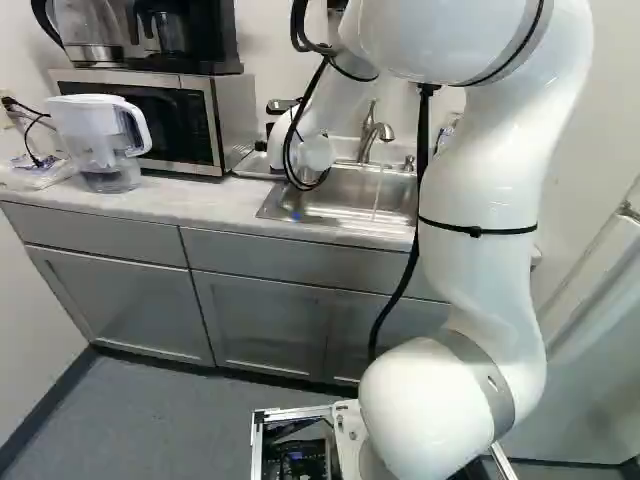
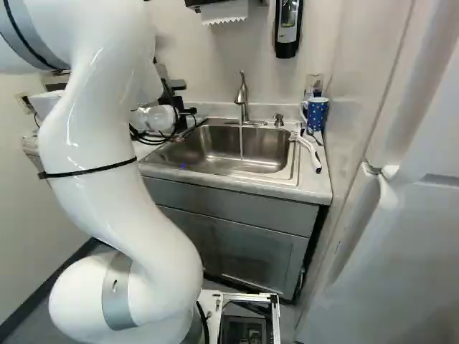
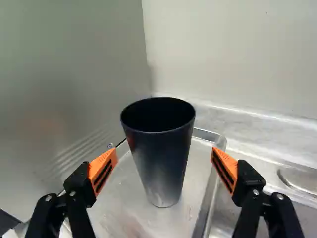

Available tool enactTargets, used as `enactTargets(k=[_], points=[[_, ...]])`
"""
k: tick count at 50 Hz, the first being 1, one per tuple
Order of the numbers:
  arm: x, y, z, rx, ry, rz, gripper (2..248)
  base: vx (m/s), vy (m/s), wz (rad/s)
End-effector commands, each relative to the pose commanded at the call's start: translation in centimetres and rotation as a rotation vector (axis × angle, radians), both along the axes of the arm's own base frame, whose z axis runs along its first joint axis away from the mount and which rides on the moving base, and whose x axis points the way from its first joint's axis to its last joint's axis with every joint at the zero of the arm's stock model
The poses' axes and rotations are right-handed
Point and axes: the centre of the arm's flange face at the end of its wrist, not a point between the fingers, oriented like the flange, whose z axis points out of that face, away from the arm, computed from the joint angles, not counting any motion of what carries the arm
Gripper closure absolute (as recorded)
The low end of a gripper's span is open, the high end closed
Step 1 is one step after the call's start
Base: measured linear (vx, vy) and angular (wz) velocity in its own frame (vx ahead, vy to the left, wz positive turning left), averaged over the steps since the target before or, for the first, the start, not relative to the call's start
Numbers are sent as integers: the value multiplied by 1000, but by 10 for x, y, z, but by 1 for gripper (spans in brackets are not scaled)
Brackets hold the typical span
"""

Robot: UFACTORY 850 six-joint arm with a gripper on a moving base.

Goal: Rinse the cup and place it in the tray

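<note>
Cup (image 3: 161, 158) stands untouched between widely spread claw (image 2: 188, 115) fingers (image 3: 102, 168).

One cup (image 3: 161, 163), one tray (image 3: 129, 196), one sink (image 2: 215, 161), one faucet (image 2: 242, 100) and one mug (image 2: 318, 116) stand right of one pitcher (image 1: 88, 128).

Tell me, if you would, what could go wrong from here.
The tall black tapered cup stands on a narrow base between the open black fingers, so an off-center nudge could tip it. The shiny metal tray has a raised rim that a finger might catch.
</note>
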Motion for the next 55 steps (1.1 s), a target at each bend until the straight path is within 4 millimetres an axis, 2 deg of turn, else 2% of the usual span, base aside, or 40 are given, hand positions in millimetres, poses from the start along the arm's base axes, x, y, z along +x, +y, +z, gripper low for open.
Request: enactTargets(k=[55], points=[[-4, -1, 57, 16, -60, 0, 3, 0, 0, 0]])
